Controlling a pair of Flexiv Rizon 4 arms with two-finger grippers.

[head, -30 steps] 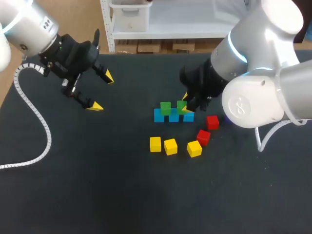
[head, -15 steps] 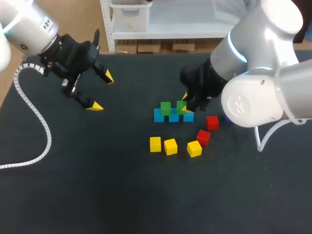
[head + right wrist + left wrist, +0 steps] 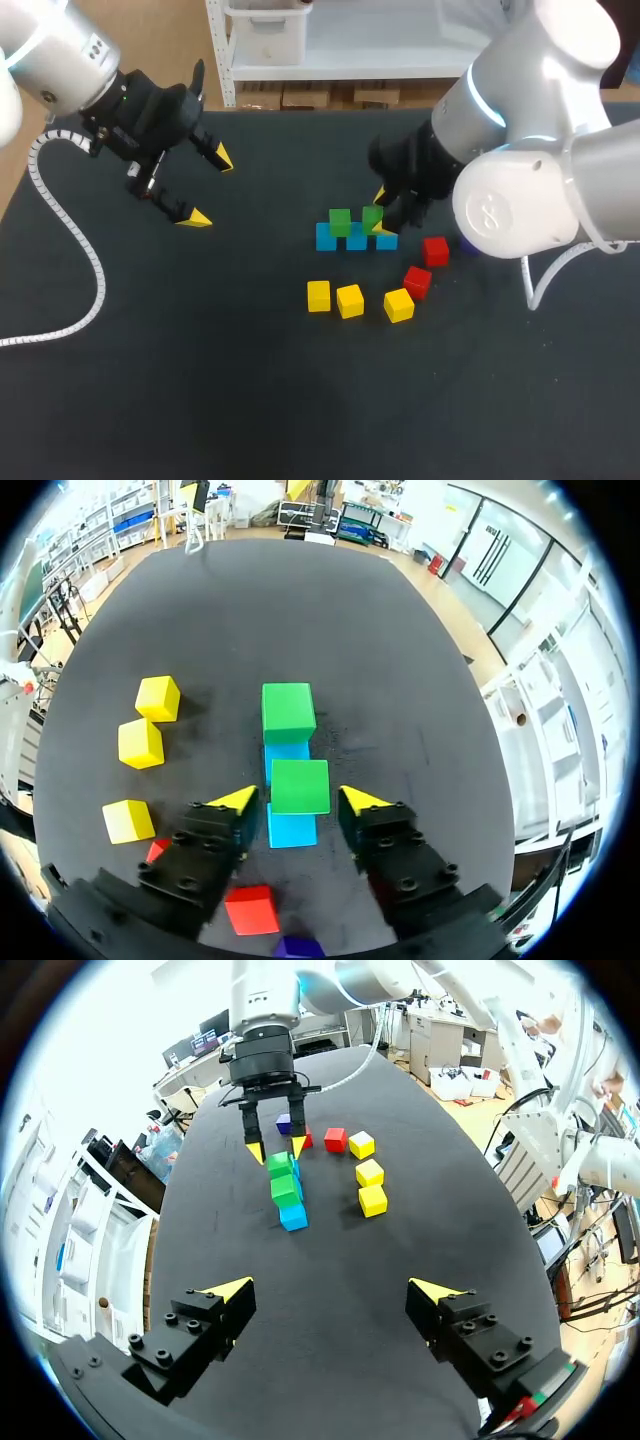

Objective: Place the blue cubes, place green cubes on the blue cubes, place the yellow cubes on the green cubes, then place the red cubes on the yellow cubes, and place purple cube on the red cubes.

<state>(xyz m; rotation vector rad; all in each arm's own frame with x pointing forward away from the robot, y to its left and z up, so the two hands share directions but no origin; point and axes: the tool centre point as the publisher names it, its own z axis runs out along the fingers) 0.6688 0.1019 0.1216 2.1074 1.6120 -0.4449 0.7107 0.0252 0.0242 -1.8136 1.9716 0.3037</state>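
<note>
Our left gripper [image 3: 208,188] hangs over the far-left part of the table [image 3: 200,380], fingers spread wide with nothing between them. Toward the middle, the blue cubes [image 3: 324,238] lie in a row with small gaps, and the left green cube [image 3: 340,221] and the right green cube [image 3: 372,216] sit on top of them. Nearer us, three yellow cubes [image 3: 350,300] form a loose line. Our right gripper [image 3: 380,212] straddles the right green cube, its fingers narrowly apart with a slim gap on each side, gripping nothing. Two red cubes [image 3: 418,281] lie just right of the yellow ones, and the purple cube [image 3: 298,946] lies beyond them, under our right arm.
</note>
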